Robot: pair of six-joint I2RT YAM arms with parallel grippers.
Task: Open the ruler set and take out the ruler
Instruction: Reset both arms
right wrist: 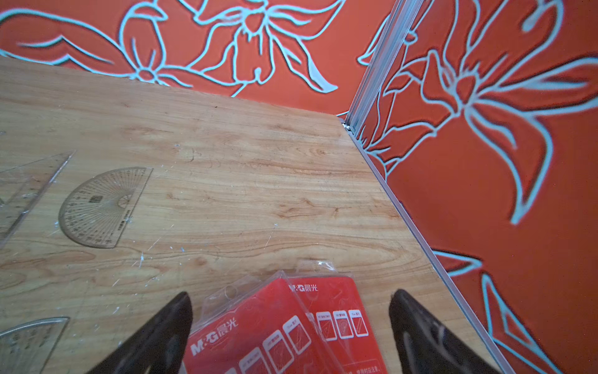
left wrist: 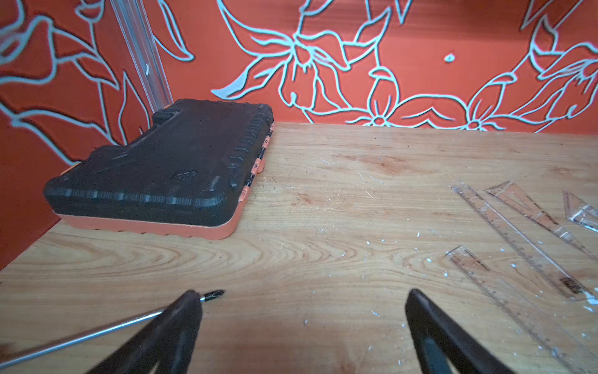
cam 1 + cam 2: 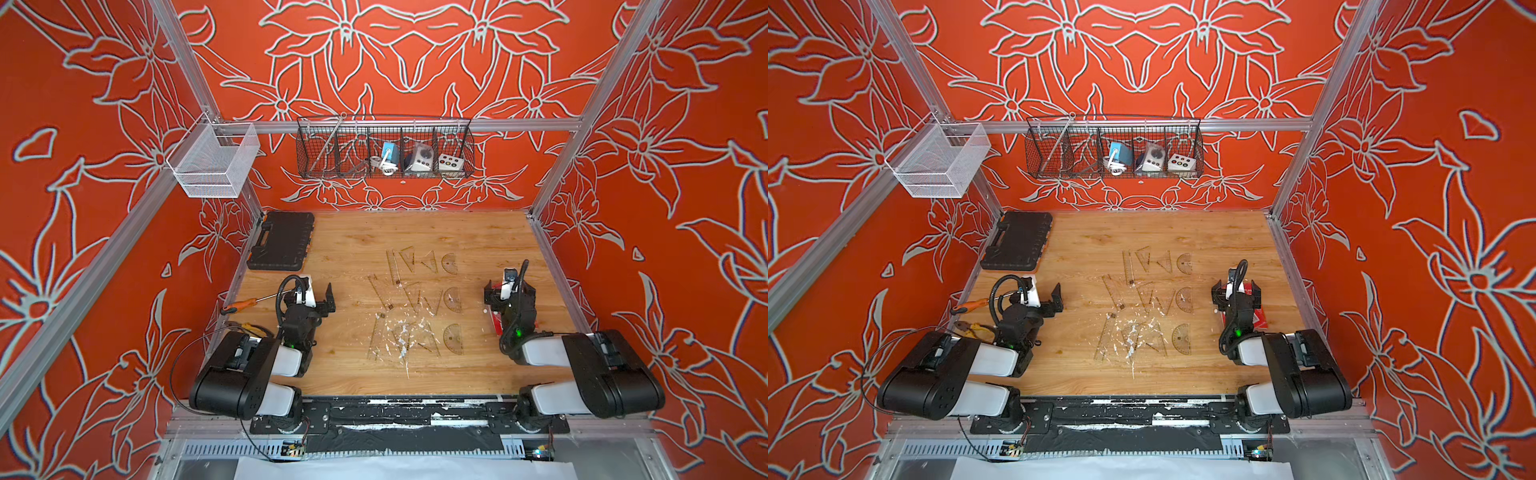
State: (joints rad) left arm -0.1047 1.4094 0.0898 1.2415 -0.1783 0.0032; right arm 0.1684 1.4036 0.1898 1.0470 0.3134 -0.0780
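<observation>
Two red ruler set packs in clear sleeves lie overlapped near the table's right edge, the upper one across the lower. My right gripper hovers open over their hang-tab ends, a finger on each side, touching neither. In both top views the right arm hides most of the packs. The red card hides what is inside them. Several loose clear rulers, set squares and protractors lie mid-table. My left gripper is open and holds nothing, left of them.
A shut black and orange tool case sits at the back left corner. An orange-handled screwdriver lies by the left gripper, its tip beside one finger. Pliers lie under the left arm. White flakes litter the table. Wire baskets hang behind.
</observation>
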